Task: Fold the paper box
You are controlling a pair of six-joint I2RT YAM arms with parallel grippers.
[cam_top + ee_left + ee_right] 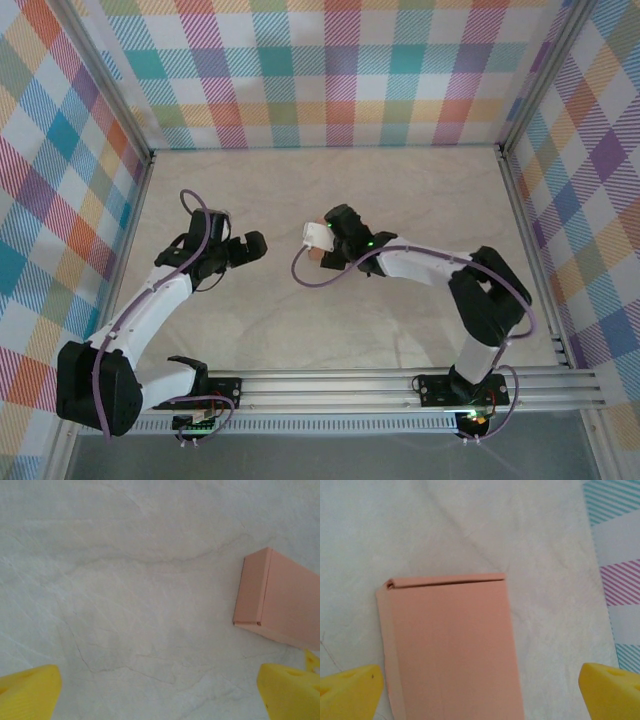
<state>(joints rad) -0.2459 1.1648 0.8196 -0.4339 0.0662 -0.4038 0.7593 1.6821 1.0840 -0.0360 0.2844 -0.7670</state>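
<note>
The paper box is a small flat salmon-orange box, folded shut, lying on the pale table cloth. My right gripper hovers over it, open. Its yellow fingertips stand wide on either side of the box, with a clear gap on the right side. From above, a sliver of the box peeks out under the right gripper near the table's middle. My left gripper is a little to the left of it, open and holding nothing. The box's end lies beyond and right of the left gripper.
A wrinkled off-white cloth covers the table. Plaid walls close it in at the back and both sides. An aluminium rail with the arm bases runs along the near edge.
</note>
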